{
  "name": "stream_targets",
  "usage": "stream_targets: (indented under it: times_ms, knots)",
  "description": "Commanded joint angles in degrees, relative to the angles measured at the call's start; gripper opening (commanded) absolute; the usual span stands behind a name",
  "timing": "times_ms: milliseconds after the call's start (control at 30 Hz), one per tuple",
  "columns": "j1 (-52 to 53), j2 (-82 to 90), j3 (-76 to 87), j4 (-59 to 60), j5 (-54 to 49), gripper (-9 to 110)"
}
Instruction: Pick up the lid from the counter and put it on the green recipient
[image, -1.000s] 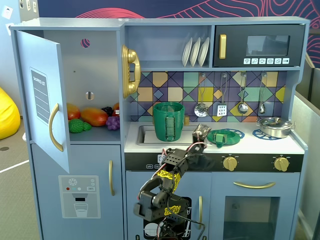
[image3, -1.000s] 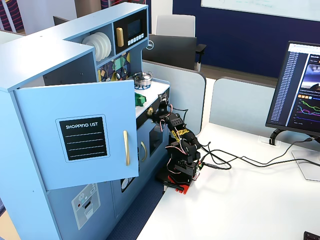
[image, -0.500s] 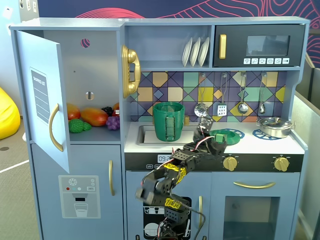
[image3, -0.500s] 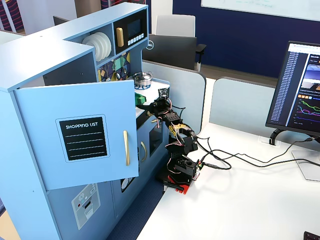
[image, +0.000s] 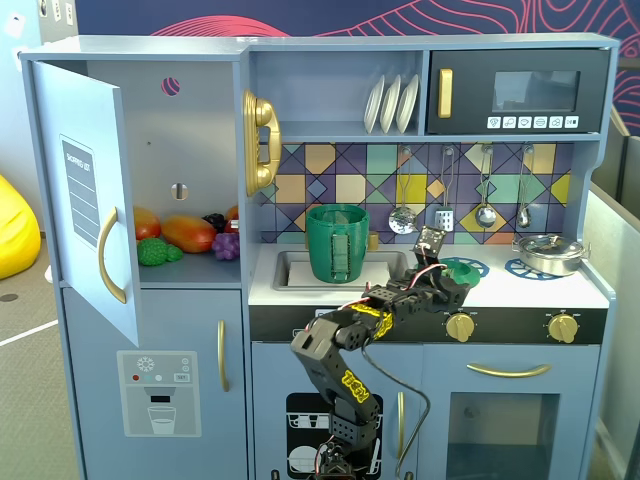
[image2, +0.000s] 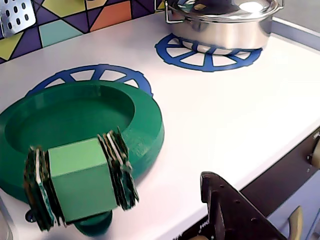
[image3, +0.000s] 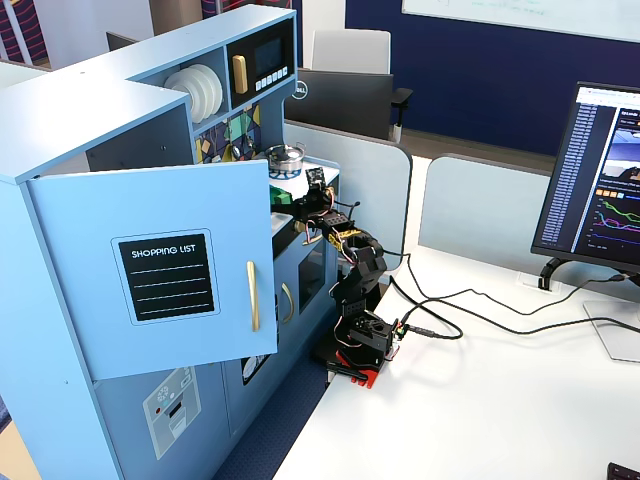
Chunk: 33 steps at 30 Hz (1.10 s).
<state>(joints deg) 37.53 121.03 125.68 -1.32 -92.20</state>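
Green pot (image: 337, 243) stands upright in the sink, left in a fixed view. Lid (image2: 75, 127) rests on the white counter (image2: 240, 110) over a blue burner ring (image2: 90, 75). Gripper (image: 452, 285) reaches at the lid's near edge; cannot tell whether its fingers are spread or closed. Silver pot (image2: 222, 22) sits far right, apart.

White counter (image2: 240, 110): green lid (image2: 75, 125), silver pot (image2: 225, 22), seemingly on burner rings (image2: 210, 57).

An office: desk partitions (image3: 470, 205), a monitor (image3: 600, 180), a toy kitchen (image3: 150, 150).
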Motion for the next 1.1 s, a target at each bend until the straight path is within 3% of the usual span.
stream_targets:
  times_ms: [0, 233, 400, 733, 1067]
  knots:
    - [-1.5, -3.7, -7.6, -2.3, -0.8, 50]
    - [-3.4, -8.9, -11.5, -2.2, -0.7, 41]
    - [-4.7, -8.8, -12.1, 0.4, -3.3, 0]
    - [-4.4, -4.5, -16.3, 4.2, -1.1, 0]
    - [-9.8, -0.9, -35.4, 20.0, 3.1, 0]
